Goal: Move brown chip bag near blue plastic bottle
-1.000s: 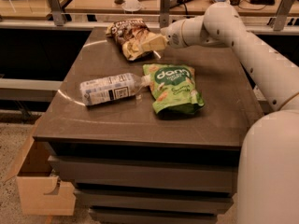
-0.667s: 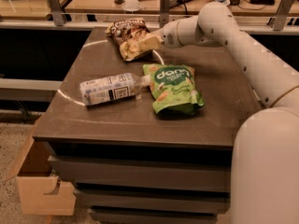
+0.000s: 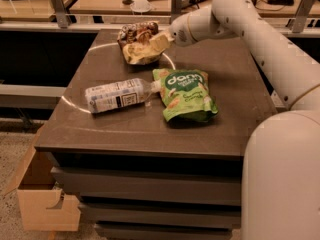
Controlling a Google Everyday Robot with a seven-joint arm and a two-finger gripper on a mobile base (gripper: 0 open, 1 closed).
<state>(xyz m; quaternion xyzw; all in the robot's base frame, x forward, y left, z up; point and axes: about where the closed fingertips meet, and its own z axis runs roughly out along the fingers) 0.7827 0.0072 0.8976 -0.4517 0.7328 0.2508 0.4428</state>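
- The brown chip bag (image 3: 136, 41), far on the table, is crinkled foil, shiny on its dark top and duller on its pale part.
- The gripper (image 3: 160, 39), at the bag's right edge, has a smooth cream shell, plastic as far as I can tell.
- The blue plastic bottle (image 3: 117, 95) is clear, glossy plastic with a matt label.
- The green pouch (image 3: 186, 95) is smooth, glossy film.
- The table top (image 3: 235, 84) is dark and glossy.
- The box (image 3: 40, 199), near left, is plain matt cardboard.
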